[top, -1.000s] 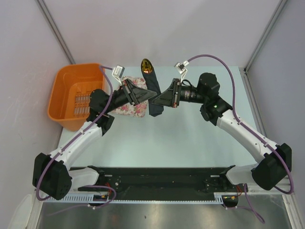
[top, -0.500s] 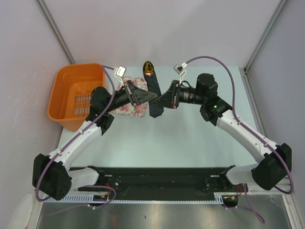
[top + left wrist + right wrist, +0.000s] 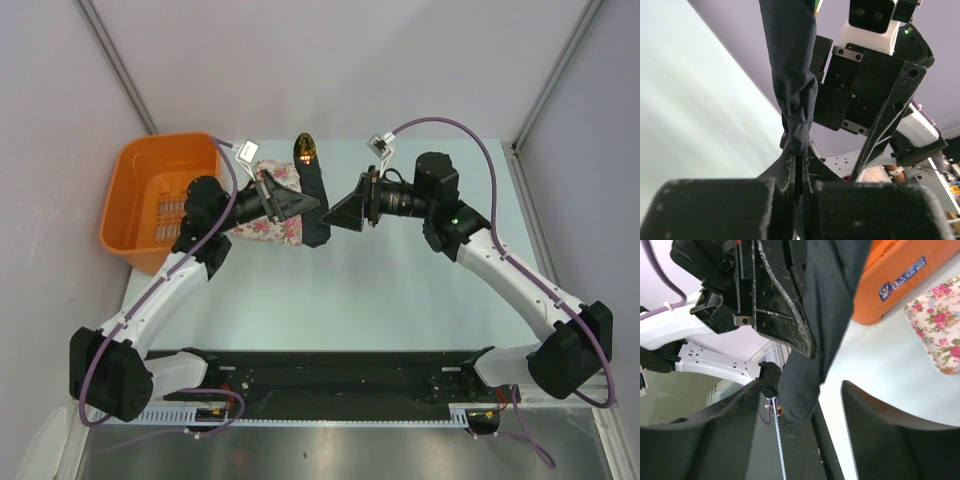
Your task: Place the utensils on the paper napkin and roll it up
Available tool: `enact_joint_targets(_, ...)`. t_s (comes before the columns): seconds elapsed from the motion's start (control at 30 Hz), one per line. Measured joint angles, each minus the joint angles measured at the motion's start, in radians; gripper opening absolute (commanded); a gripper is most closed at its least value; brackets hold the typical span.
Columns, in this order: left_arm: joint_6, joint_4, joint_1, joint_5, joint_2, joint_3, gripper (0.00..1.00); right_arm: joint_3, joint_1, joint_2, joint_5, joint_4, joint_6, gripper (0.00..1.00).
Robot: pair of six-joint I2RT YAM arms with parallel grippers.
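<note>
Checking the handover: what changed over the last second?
The left gripper closed on the rolled paper napkin, the right gripper opened and let go, and the roll with its spoon shifted slightly left. The orange basket and floral cloth stayed put.

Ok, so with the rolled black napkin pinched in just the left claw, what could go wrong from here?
1. Only the left claw pinches the black napkin roll; the right claw stands open and is not gripping it, so the roll may loosen or unwind.
2. The gold spoon head sticks out of the roll's far end; a tilt could let it slide out.
</note>
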Motion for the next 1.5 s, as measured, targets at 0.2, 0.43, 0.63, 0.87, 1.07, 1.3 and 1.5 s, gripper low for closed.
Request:
enact_joint_targets(0.2,0.149,-0.176,0.114,0.068,0.002,0.080,0.00,0.010,-0.035,-0.001,-0.002,-0.058,-0.032,0.92)
enact_joint_targets(0.43,0.459,-0.494,0.402,0.139,0.088,0.322,0.00,0.027,-0.075,-0.005,-0.006,-0.146,-0.094,1.00)
enact_joint_targets(0.63,0.720,-0.740,0.563,0.116,0.175,0.486,0.00,0.078,-0.089,-0.005,-0.006,-0.248,-0.169,1.00)
enact_joint_targets(0.87,0.925,-0.919,0.663,0.028,0.189,0.560,0.00,0.097,-0.139,-0.046,0.026,-0.387,-0.278,1.00)
enact_joint_targets(1.07,1.022,-0.973,0.747,0.009,0.248,0.565,0.00,0.125,-0.193,-0.064,0.072,-0.484,-0.357,1.00)
enact_joint_targets(1.3,1.057,-1.019,0.824,0.008,0.449,0.626,0.00,0.159,-0.201,0.003,0.109,-0.536,-0.437,1.00)
enact_joint_targets(1.5,1.053,-1.030,0.823,0.014,0.639,0.713,0.00,0.201,-0.211,0.114,0.127,-0.562,-0.557,1.00)
